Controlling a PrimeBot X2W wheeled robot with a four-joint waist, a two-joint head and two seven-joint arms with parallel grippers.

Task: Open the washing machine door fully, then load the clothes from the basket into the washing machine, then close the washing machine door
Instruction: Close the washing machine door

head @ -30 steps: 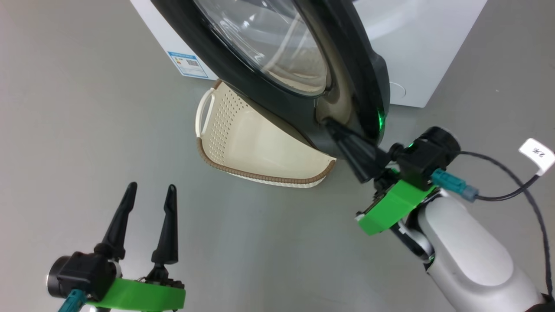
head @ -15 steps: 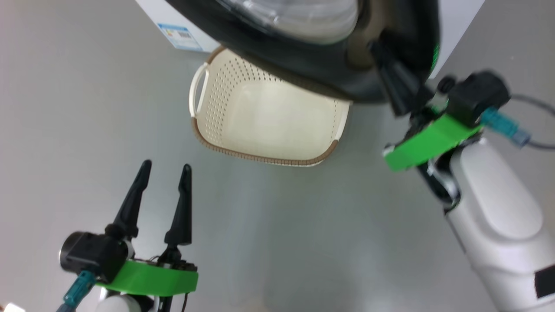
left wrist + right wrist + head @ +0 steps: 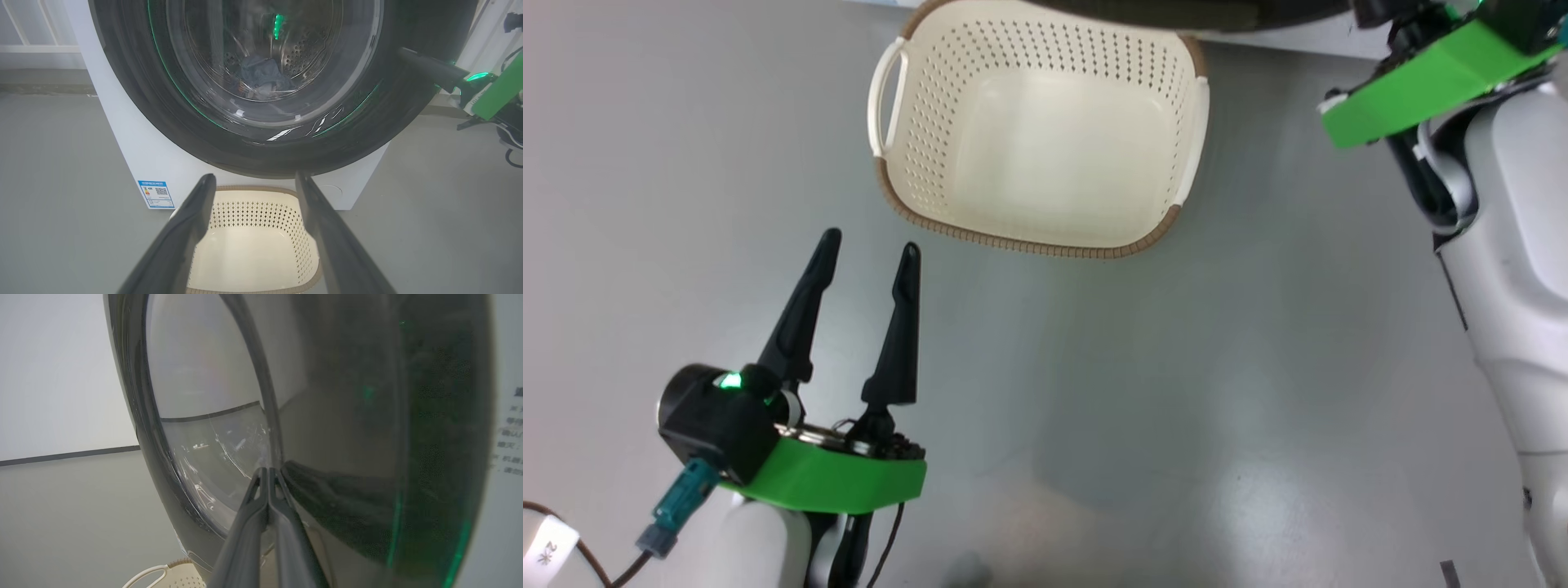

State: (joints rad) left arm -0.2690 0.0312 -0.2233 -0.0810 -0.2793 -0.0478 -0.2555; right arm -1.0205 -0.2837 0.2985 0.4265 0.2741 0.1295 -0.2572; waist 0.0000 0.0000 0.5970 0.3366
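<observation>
The cream basket (image 3: pixel 1029 243) stands empty on the floor, just ahead of my open left gripper (image 3: pixel 869 243). In the left wrist view the basket (image 3: pixel 253 208) lies between my spread fingers (image 3: pixel 255 177), below the washing machine (image 3: pixel 122 155). Its black round door (image 3: pixel 143 102) is swung in over the machine's front; I cannot tell if it is latched. A bluish bundle of clothes (image 3: pixel 261 75) shows through the glass, inside the drum. My right gripper (image 3: pixel 268 470) is shut, tips against the door (image 3: pixel 347 457) beside the glass. It meets the door's right side (image 3: pixel 404 52).
Grey floor lies all around the basket. The machine carries a blue label sticker (image 3: pixel 155 194) and a round white hatch (image 3: pixel 329 190) low on its front. My right forearm (image 3: pixel 1511 269) reaches up the right side of the head view. A pale wall stands behind.
The head camera has shifted. The door has swung off the basket towards the machine, my shut right gripper moving with it. The basket now shows whole. The left gripper stays open.
</observation>
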